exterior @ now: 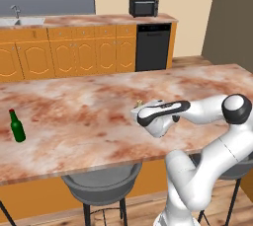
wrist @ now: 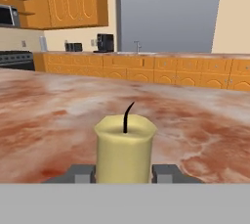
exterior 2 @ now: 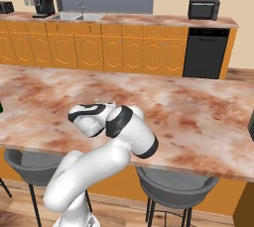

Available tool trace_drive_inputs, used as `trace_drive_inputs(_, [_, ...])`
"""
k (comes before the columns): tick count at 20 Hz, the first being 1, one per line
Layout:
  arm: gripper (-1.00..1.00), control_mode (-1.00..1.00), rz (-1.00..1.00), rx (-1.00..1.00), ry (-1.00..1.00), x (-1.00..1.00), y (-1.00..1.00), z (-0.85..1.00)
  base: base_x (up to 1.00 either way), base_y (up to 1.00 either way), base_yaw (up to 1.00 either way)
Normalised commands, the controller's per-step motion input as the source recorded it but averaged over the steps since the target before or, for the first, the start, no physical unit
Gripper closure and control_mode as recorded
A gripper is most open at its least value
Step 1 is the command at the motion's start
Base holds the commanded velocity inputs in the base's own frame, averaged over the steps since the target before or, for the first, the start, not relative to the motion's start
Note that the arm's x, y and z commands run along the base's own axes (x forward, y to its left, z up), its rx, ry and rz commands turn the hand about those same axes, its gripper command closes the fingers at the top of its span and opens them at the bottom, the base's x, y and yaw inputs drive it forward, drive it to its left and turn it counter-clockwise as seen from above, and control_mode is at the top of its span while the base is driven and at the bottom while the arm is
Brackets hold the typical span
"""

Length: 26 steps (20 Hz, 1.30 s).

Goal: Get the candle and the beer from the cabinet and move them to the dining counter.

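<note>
Candle (wrist: 126, 147) upright between the gripper (wrist: 123, 173) fingers in hand view, clamped at both sides above the dining counter (wrist: 53, 120); left base view: hand low over slab, beer (exterior: 17, 126) standing well apart at far left.

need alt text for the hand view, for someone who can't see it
A pale yellow candle with a black wick stands upright between the gripper's two grey fingers, low over a reddish marbled dining counter. Behind it run orange cupboards, a coffee machine and a large grey wall panel.
</note>
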Motion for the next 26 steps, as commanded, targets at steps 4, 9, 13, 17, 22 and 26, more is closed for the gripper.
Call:
trace_drive_inputs(4, [-1.0,-1.0,0.0,0.0,0.0,0.0,0.0,0.0,0.0,0.0,0.0])
trace_drive_inputs(9, [-1.0,-1.0,0.0,0.0,0.0,0.0,0.0,0.0,0.0,0.0,0.0])
trace_drive_inputs(13, [-1.0,-1.0,0.0,0.0,0.0,0.0,-0.01,0.11,0.0,0.0,0.0])
trace_drive_inputs(17, [-1.0,-1.0,0.0,0.0,-0.02,0.0,-0.04,0.4,0.0,0.0,0.0])
trace_drive_inputs(22, [-1.0,-1.0,0.0,0.0,0.0,-0.01,-0.01,0.42,0.0,0.0,0.0])
trace_drive_inputs(26, [-1.0,-1.0,0.0,0.0,0.0,0.0,0.0,0.6,0.0,0.0,0.0])
